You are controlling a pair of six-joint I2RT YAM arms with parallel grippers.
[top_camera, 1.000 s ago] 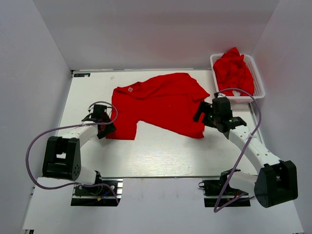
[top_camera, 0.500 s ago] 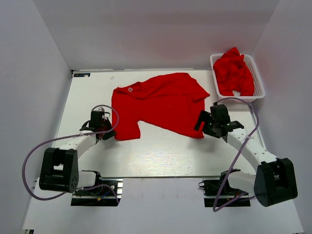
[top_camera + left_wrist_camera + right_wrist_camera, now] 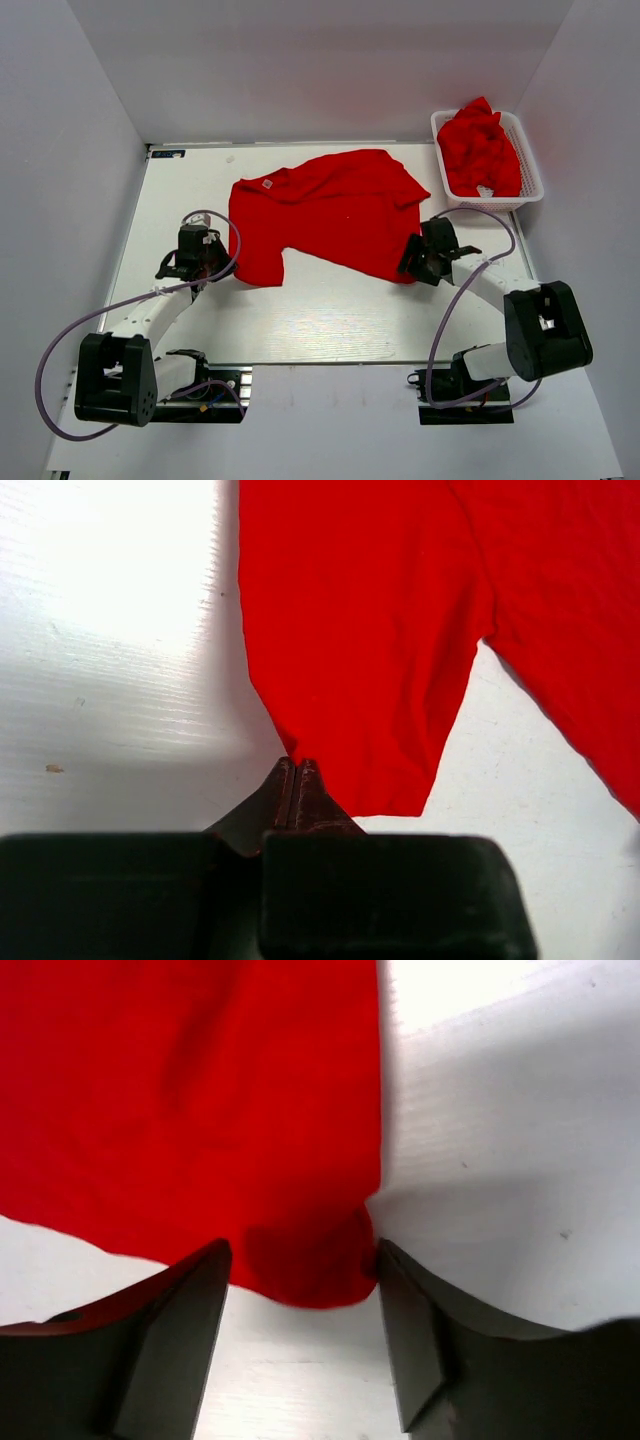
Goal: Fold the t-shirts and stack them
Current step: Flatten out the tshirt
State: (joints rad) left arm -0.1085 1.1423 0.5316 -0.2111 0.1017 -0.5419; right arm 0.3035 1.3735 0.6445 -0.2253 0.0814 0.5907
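A red t-shirt (image 3: 325,210) lies spread flat on the white table, neck to the back left. My left gripper (image 3: 213,272) is at its near left corner. In the left wrist view the left gripper (image 3: 296,767) is shut, and the t-shirt (image 3: 370,630) narrows to a point pinched at its tips. My right gripper (image 3: 411,263) is low at the near right corner. In the right wrist view the right gripper (image 3: 305,1275) is open, its fingers (image 3: 190,1300) astride the t-shirt's (image 3: 200,1090) rounded corner, the right finger touching the fabric edge.
A white mesh basket (image 3: 531,165) at the back right holds a heap of more red t-shirts (image 3: 478,145). White walls close in the table on three sides. Bare table (image 3: 330,315) lies between the shirt and the arm bases.
The left gripper has shut on the shirt's near left corner. The right gripper has come down and forward over the near right corner, and its jaws have narrowed a little.
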